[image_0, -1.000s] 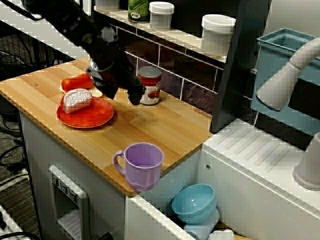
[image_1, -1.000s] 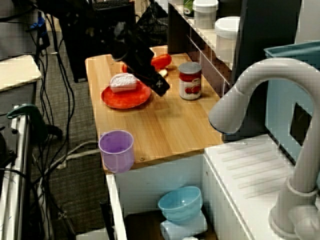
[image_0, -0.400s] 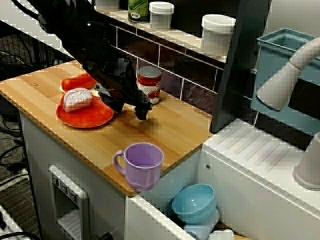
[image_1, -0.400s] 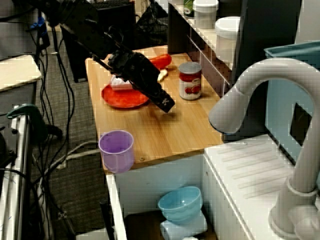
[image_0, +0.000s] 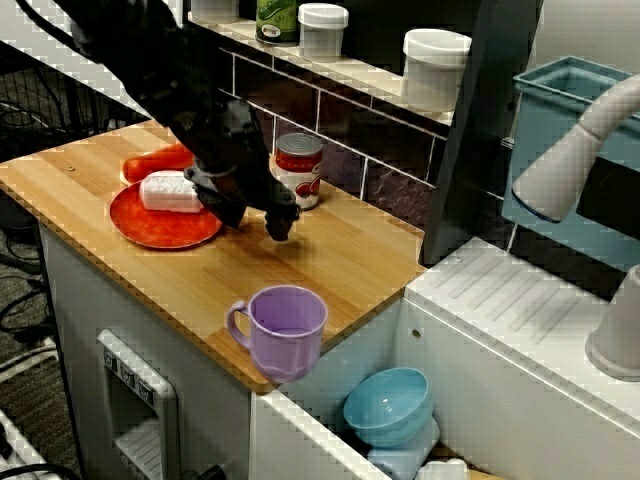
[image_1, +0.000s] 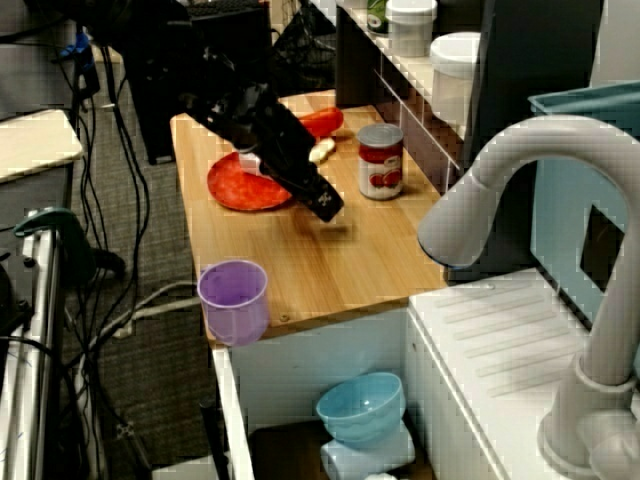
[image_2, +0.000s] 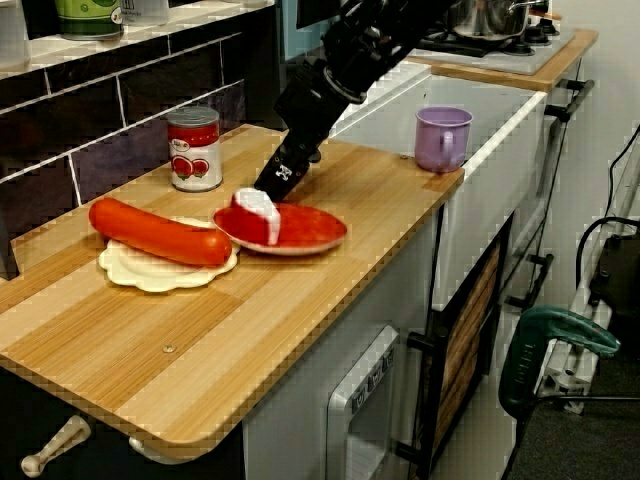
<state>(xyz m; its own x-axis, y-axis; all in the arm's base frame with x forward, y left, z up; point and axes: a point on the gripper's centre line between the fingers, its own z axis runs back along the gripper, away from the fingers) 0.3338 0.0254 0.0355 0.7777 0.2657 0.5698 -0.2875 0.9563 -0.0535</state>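
End effector (image_0: 253, 217) hangs low over the wooden surface (image_0: 340, 265), at the rim of a red plate (image_0: 150, 228) on the side nearest the tin can (image_0: 300, 170). In the view from the front its two fingers stand apart with nothing held between them. One sits at the plate's rim, the other over bare wood just short of the can. I cannot tell whether the near finger actually touches the rim (the dark arm covers that spot). In the low view from the counter's far end, the end effector (image_2: 281, 183) comes down steeply just behind the plate (image_2: 310, 232).

A white block of food (image_2: 258, 213) sits on the plate, on the side toward the sausage (image_2: 155, 232). The sausage lies on its own pale plate (image_2: 165, 277), just beside the red one.

A purple mug (image_0: 285, 330) stands upright at the surface's front edge, well apart from the end effector
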